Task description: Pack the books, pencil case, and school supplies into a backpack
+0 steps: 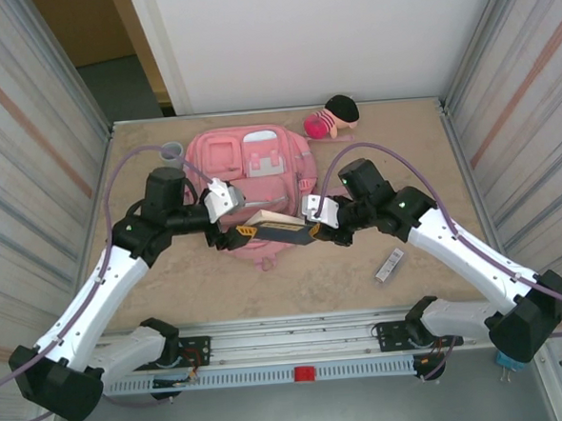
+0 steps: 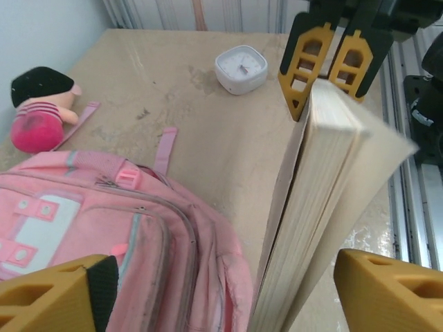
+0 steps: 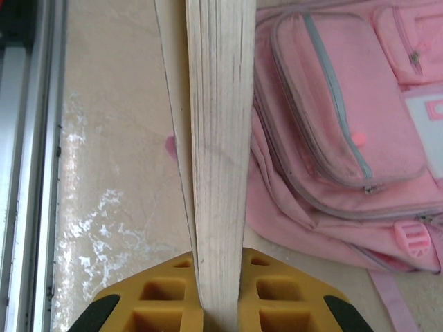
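Pinches a thin softcover book with cream page edges (image 1: 274, 219) by one short end with the right fingers (image 3: 118, 311), pressed together on the page block. Holds it raised above the beige bench (image 1: 314, 287), about mid-bench, just over the near end of the large pink fabric backpack (image 1: 259, 159). Brackets the opposite end with the left fingers (image 2: 48, 297), spread wide to either side and not yet squeezing. Probably a second grip in preparation, against sag and fanning in so floppy a load, or a handover toward the backpack. Leaves the backpack flat toward the far edge, front pockets up and zipped; no telling of an open compartment. Not yet packed: a white rounded-square box (image 2: 240, 68) on bare bench beyond the book's clamped end, a narrow grey-white strip (image 1: 389, 265) toward the near edge, right of centre.
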Robot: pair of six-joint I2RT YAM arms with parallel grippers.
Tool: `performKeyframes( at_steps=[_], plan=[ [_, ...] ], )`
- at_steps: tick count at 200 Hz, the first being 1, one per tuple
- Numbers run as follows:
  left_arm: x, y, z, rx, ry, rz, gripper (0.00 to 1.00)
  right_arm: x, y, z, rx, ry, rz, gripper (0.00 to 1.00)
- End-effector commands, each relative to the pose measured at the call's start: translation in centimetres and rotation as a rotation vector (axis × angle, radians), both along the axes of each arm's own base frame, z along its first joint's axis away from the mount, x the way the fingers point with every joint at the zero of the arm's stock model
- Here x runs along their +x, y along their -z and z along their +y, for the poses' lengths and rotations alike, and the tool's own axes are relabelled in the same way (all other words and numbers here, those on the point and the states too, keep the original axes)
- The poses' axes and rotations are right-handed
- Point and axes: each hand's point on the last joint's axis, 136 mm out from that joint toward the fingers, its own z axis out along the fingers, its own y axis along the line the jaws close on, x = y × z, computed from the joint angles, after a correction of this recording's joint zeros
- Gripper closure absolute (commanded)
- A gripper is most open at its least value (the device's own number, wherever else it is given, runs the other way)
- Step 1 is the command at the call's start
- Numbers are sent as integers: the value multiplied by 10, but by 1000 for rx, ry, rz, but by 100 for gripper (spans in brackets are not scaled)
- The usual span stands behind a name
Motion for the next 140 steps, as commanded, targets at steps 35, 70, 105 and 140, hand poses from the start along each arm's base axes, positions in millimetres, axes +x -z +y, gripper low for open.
performKeyframes(
  at_steps=[35, 70, 105, 140],
  plan=[
    [-12, 0, -10, -69, 93, 10, 42, 5, -42, 21, 187, -70, -10, 100],
    [-21, -14, -19, -145, 162, 28, 65, 10, -49, 21, 238, -64, 25, 96],
    [-15, -33, -17, -257, 145, 17, 100, 26, -58, 2, 282, 42, 49, 59],
    [-7, -66, -9, -455, 146, 61, 100, 41, -96, -45, 612, 219, 178, 36]
  ],
)
